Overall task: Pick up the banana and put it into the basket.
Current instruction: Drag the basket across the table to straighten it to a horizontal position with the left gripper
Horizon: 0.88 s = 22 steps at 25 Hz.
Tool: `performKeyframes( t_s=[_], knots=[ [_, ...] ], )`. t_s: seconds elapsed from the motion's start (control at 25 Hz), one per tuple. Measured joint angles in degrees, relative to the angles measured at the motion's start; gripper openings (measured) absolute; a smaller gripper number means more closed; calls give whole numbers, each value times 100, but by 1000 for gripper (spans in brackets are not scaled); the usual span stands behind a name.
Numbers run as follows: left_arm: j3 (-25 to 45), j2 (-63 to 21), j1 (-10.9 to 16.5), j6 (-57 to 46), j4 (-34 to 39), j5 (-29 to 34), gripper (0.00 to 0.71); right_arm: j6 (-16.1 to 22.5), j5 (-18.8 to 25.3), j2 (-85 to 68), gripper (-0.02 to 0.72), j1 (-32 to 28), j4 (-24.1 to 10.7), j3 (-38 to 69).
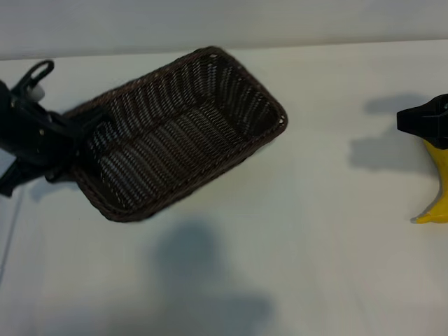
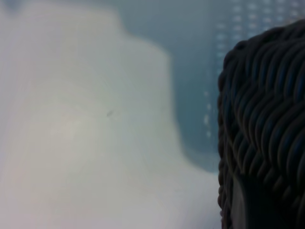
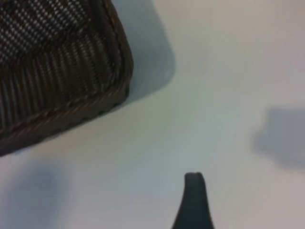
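Note:
The dark brown wicker basket (image 1: 178, 133) sits left of centre on the white table, turned at an angle. My left gripper (image 1: 82, 140) is at its left end and shut on the braided rim, which fills one side of the left wrist view (image 2: 267, 133). The yellow banana (image 1: 437, 183) lies at the far right edge, partly cut off. My right gripper (image 1: 422, 120) hovers over the banana's far end, raised above the table and open. The right wrist view shows one dark finger (image 3: 194, 200) with nothing beside it, and a basket corner (image 3: 62, 71); the banana is out of that view.
The white table (image 1: 315, 231) stretches bare between the basket and the banana. A broad soft shadow (image 1: 199, 280) falls on it in front of the basket. The table's back edge runs along the top of the exterior view.

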Motion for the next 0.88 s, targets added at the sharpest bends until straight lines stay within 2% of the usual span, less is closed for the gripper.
performKeyframes(
  t_s=[0.28,0.6,0.72,0.88],
  knots=[
    [-1080,205,0,1134,-25,794,162,0,0,0,572,0,0,0],
    [-2483,1251,0,2286,-112,2094,162,0,0,0,572,0,0,0],
    [-2736,1607,0,2545,-120,2298,161,0,0,0,572,0,0,0],
    [-2825,1882,-131,2795,-152,2204,161,0,0,0,572,0,0,0]
  ],
)
